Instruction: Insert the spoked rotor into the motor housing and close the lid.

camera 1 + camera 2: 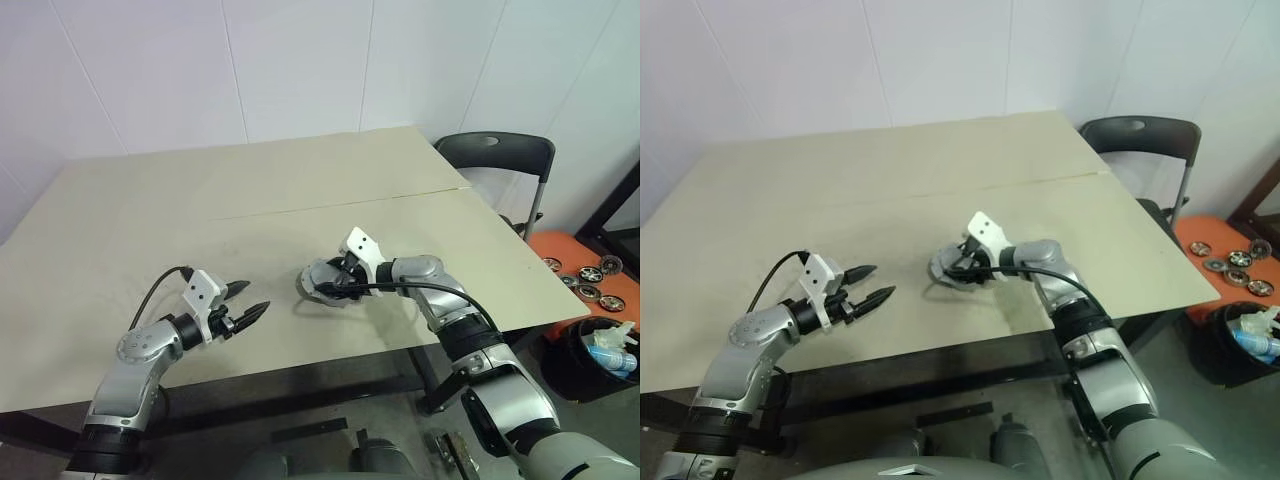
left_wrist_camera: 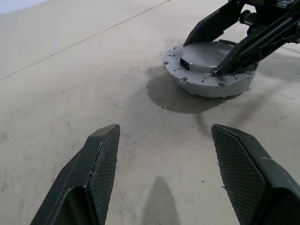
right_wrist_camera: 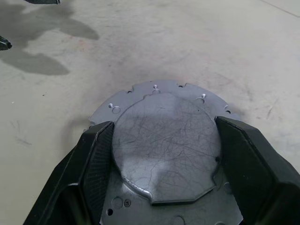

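The left pincer [image 2: 165, 129] lies nearest, low at the left of the head view. Its two black fingers are spread wide apart and nothing is held between them. It is kept just above the pale beige tabletop [image 1: 250, 190], well apart from the work and turned toward it. This is judged to be a waiting station, from which support can be lent without crowding the other arm.

Near the middle of the head view, slightly right of centre, the round grey metal motor housing [image 1: 318, 281] is held up just above the tabletop. It is seen with a holed flange and a scratched, raised flat face on top.

The right pincer [image 3: 164, 124] is brought down over it. Its fingers are parted and placed on either side of the raised face, close against its edges. They are judged to be clamped on it. The straddling pose is judged to serve for gripping the body and holding it up.

As the upper face is closed, it cannot be told whether the spoked rotor is seated inside.
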